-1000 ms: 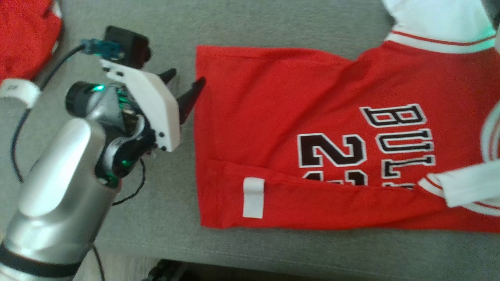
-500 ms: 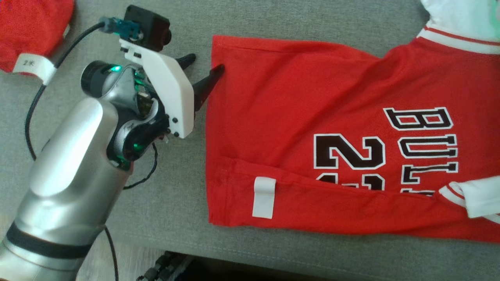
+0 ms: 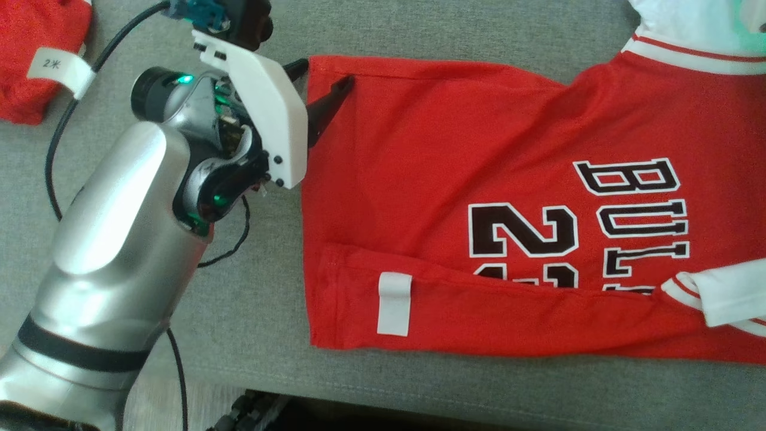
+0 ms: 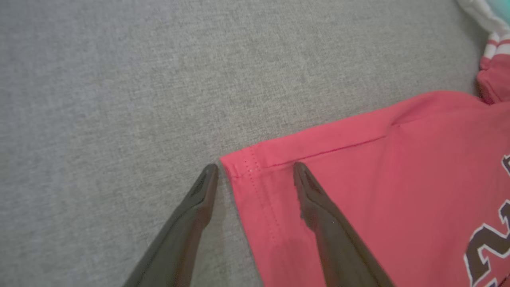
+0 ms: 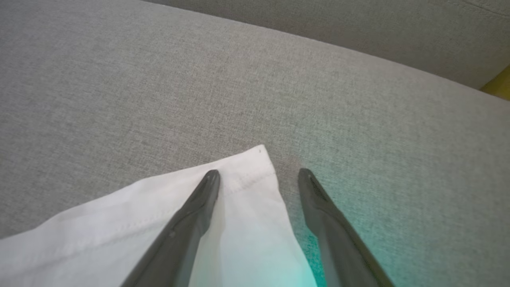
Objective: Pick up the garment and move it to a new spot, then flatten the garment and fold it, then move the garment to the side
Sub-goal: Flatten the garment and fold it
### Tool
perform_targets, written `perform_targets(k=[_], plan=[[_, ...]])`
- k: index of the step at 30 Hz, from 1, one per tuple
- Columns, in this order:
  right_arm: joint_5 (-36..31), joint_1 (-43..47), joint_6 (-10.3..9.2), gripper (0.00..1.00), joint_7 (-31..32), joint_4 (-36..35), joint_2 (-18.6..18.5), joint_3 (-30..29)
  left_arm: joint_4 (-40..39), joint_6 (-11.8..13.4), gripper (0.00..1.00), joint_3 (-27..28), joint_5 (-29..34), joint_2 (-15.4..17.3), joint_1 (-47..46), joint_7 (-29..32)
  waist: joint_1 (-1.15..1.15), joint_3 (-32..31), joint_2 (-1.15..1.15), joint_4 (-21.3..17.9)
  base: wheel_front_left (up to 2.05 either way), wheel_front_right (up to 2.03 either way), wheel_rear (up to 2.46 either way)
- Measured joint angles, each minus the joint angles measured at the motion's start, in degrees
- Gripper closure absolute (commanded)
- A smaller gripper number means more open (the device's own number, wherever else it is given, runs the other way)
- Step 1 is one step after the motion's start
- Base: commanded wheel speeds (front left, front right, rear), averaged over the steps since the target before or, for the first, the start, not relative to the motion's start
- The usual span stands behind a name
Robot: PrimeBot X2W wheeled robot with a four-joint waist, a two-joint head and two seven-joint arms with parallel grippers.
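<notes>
Left gripper (image 3: pixel 324 72) has advanced, jaws spread, now straddling a corner of the garment (image 3: pixel 449 149).

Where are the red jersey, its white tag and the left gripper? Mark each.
red jersey (image 3: pixel 431 149): head view, plain red cloth.
white tag (image 3: pixel 394 303): head view, tag's middle.
left gripper (image 4: pixel 255 167): left wrist view, midway between its fingertips.

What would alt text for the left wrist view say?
The left gripper, open, straddles the hemmed corner of a red jersey lying on grey upholstery: one dark finger over the cloth, the other off its edge.
</notes>
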Motion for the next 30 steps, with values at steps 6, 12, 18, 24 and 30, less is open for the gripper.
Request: perform_targets(k=[6,12,18,24,30], plan=[[1.64,-0.27,0.0,1.0,-0.13,0.77,0.14,1.18,1.1,-1.24,0.98,-1.09,-0.08,-0.45,-0.75,0.02,0.0,-0.28,0.0,-0.25,0.0,0.0,0.0],[3.14,-0.27,0.0,1.0,-3.49,1.72,0.79,2.07,1.65,-2.56,1.0,-1.71,-0.26,-0.62,-0.93,-0.03,0.0,-1.02,0.0,-0.33,0.0,0.0,0.0],[0.13,-1.93,0.0,1.0,-11.14,3.83,1.62,-5.0,1.49,-0.62,1.0,1.48,-0.96,-0.02,-1.03,-2.53,0.0,-1.91,0.0,-0.8,0.0,0.0,0.0],[-0.23,-3.3,0.0,1.0,-13.25,4.43,2.64,-6.68,-0.12,0.62,1.0,3.94,-1.9,0.65,-0.98,-3.89,0.0,-3.03,0.0,-1.78,0.0,0.0,0.0],[4.68,-1.45,0.0,1.0,-14.43,-1.32,1.67,-5.41,-4.55,2.04,1.0,6.1,-2.98,1.59,1.83,-6.38,0.0,-4.7,0.0,-3.6,0.0,0.0,0.0]])
